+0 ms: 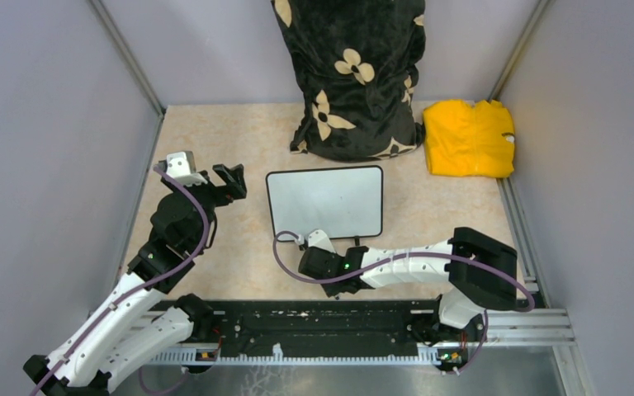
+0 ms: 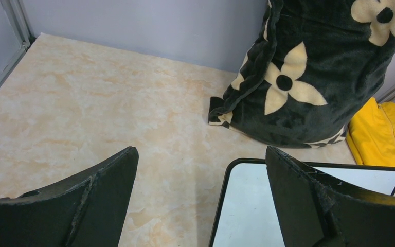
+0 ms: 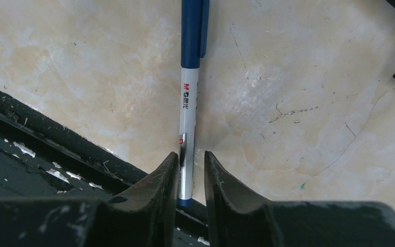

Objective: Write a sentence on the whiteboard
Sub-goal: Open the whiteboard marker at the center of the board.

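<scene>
Whiteboard [image 1: 326,202] lies flat at the middle of the table [image 1: 215,132], a smooth pale rectangle with rounded corners and a thin dark frame, its face plain in the top view. Nearest the arm bases, a black metal rail [image 1: 322,330] with chipped paint runs along the table's near edge. Just beyond it, at about 6 o'clock from the board, the right gripper [image 3: 190,159] is pinched nearly closed on a slim marker [image 3: 189,103] with a white printed barrel and a blue cap; its wedge-shaped black fingers [image 3: 154,190] grip the barrel's near end, and the marker points away over the beige, marble-patterned, lightly scratched tabletop. At 9 o'clock from the board the left gripper [image 2: 200,206] hangs with its fingers spread wide and nothing between them, one finger overlapping the board's corner in its wrist view. At 12 o'clock stands a plush black bundle [image 1: 355,74] printed with cream flowers, its base close to the board's far edge. At about 2 o'clock lies a folded yellow cloth [image 1: 469,139], against the right wall.
</scene>
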`<action>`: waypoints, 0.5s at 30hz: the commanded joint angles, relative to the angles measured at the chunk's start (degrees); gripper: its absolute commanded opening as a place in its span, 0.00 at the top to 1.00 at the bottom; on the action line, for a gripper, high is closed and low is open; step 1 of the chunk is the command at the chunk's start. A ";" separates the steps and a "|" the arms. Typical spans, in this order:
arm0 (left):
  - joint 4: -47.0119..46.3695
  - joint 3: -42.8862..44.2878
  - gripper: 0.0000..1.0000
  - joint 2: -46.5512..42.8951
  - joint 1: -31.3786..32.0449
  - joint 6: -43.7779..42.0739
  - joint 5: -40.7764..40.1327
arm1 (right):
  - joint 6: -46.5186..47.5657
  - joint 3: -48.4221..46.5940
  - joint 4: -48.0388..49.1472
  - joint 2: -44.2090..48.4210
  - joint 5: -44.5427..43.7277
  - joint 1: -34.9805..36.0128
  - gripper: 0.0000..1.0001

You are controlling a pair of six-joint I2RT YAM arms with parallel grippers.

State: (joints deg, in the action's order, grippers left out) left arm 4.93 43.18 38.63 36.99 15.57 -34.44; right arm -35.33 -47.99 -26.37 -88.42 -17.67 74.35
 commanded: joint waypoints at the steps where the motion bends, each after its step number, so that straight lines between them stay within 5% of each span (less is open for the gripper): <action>1: -1.06 0.16 0.01 -0.14 0.10 -0.63 0.62 | 0.94 -1.03 0.97 -0.31 -0.06 -0.34 0.74; 15: -0.99 0.12 0.01 -0.21 0.14 -0.63 0.77 | 2.52 -4.25 2.81 -3.01 0.19 -1.60 0.66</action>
State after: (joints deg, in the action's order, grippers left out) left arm 4.93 43.18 38.63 36.99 15.57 -34.22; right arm -33.95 -49.21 -25.93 -89.73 -17.67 73.30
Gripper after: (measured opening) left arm 0.987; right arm 0.339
